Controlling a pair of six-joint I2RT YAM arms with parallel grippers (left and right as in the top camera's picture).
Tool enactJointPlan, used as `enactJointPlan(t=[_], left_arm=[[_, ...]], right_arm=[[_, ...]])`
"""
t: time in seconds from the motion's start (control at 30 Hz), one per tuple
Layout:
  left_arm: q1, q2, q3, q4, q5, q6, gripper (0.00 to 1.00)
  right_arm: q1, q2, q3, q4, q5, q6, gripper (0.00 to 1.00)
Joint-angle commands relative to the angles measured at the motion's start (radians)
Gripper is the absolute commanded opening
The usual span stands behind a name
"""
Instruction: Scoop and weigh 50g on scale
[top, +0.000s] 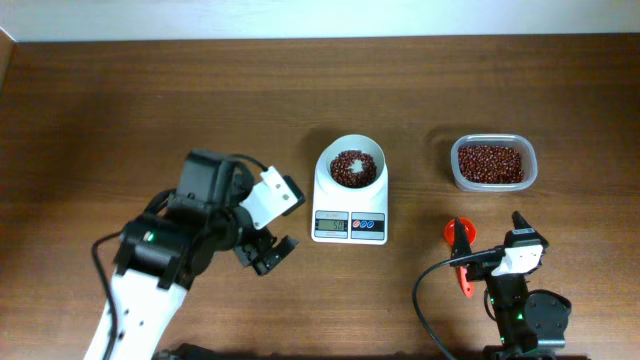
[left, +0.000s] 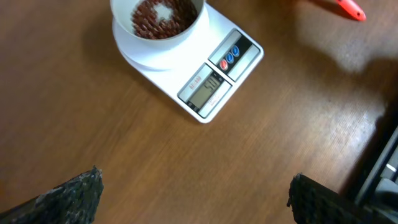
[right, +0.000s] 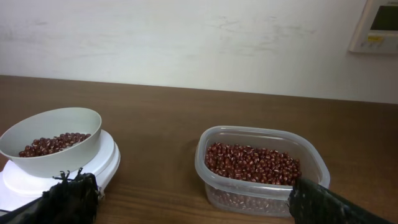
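Both my hands are wide open and hold nothing. The left gripper (top: 265, 252) hangs over the table (top: 150, 110). The right gripper (right: 189, 196) is held high, with the red scoop (top: 459, 240) lying flat below it. Farther off, the scale (top: 349, 205) stands in the middle, with some beans in its bowl (top: 355, 168). Farthest is the tub of beans (top: 492, 165). I can read the screen, so I should check it first, then add small scoops slowly.

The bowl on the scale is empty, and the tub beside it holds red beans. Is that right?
No. The bowl on the scale already holds some red beans, as the overhead view shows; the tub holds red beans too.
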Motion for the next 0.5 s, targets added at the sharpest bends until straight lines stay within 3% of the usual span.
enactJointPlan(t=[0.0,0.13,0.3,0.47], left_arm=[[0.062,-0.122,-0.069,0.0,0.018,0.018,0.99],[0.159,-0.343,-0.2,0.127,0.183,0.01,0.99],[0.287,-0.751,-0.467,0.314,0.179,-0.167,0.99],[0.344,-1.091,-0.824,0.65,0.074,-0.399,0.99]], right_arm=[[-0.006,-0.005,-0.01,0.001,0.009,0.0,0.99],[-0.006,-0.005,-0.01,0.001,0.009,0.0,0.99],[-0.006,-0.005,-0.01,0.001,0.009,0.0,0.99],[-0.006,-0.005,-0.01,0.001,0.009,0.0,0.99]])
